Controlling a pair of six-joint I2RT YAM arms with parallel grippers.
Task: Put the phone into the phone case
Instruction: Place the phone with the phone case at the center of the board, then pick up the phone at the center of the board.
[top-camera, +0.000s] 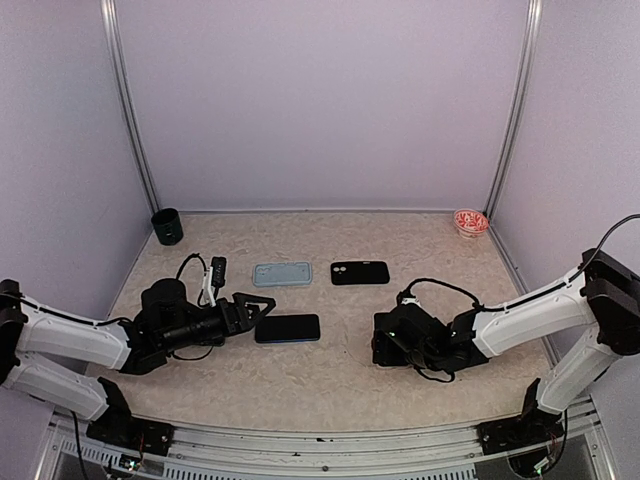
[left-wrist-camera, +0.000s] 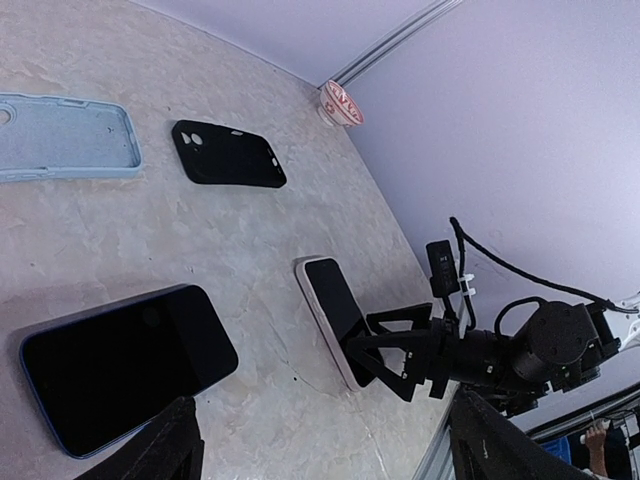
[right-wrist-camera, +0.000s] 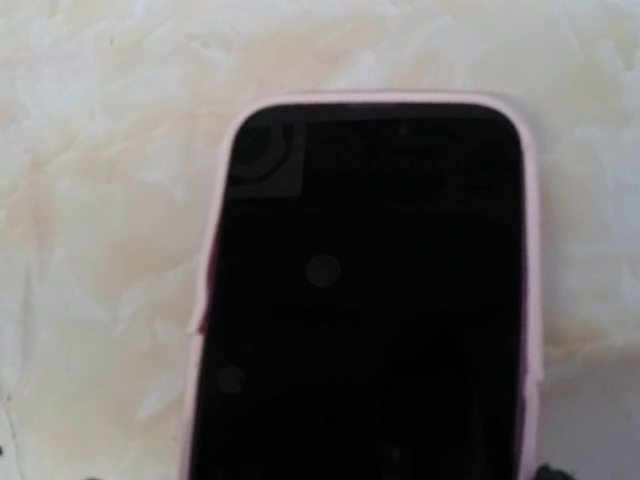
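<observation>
A dark phone with a blue edge (top-camera: 288, 327) lies flat at centre, screen up; it also shows in the left wrist view (left-wrist-camera: 120, 365). My left gripper (top-camera: 260, 311) is open just left of it, and its finger (left-wrist-camera: 170, 450) is by the phone's near end. A light blue case (top-camera: 282, 273) and a black case (top-camera: 360, 272) lie behind. My right gripper (top-camera: 384, 340) is shut on the end of a pink-cased phone (left-wrist-camera: 335, 310), which fills the right wrist view (right-wrist-camera: 370, 300).
A red-and-white bowl (top-camera: 470, 222) sits at the back right corner. A dark cup (top-camera: 167, 226) stands at the back left. Purple walls enclose the table (top-camera: 320, 390) on three sides.
</observation>
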